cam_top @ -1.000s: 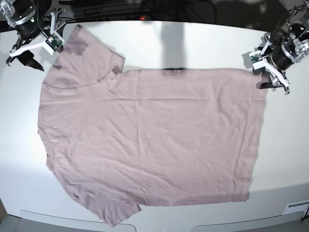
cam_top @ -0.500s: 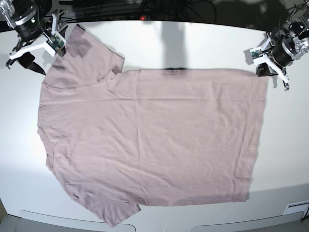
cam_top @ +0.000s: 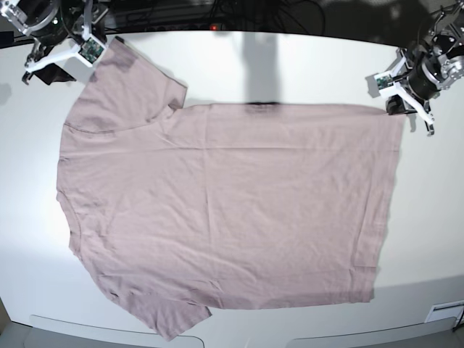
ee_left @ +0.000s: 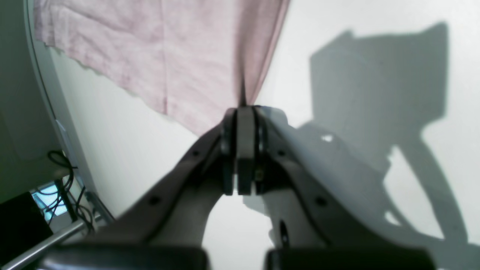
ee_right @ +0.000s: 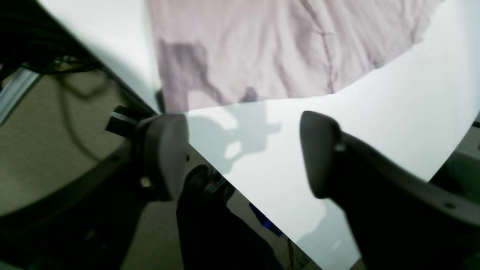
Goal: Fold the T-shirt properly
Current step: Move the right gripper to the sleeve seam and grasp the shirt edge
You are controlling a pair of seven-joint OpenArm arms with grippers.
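Observation:
The dusty pink T-shirt (cam_top: 232,210) lies spread flat on the white table (cam_top: 304,65), one sleeve pointing to the far left corner and the hem on the right. At the hem's far right corner my left gripper (cam_top: 397,106) is shut on the cloth. In the left wrist view the T-shirt (ee_left: 168,48) is drawn up in a ridge into the closed left gripper (ee_left: 243,108). My right gripper (cam_top: 52,65) stands open by the far left sleeve. In the right wrist view the right gripper (ee_right: 240,150) holds nothing, and the T-shirt (ee_right: 281,45) lies beyond its fingers.
Dark cables (cam_top: 217,11) and a small red light (cam_top: 214,27) run behind the table's back edge. The table's rounded front edge (cam_top: 109,330) shows at the bottom. Under the right gripper the table edge (ee_right: 210,165) drops to the floor.
The left gripper has shut on the hem's far corner. The right arm has moved back toward the far left corner, and its jaws stand a little wider.

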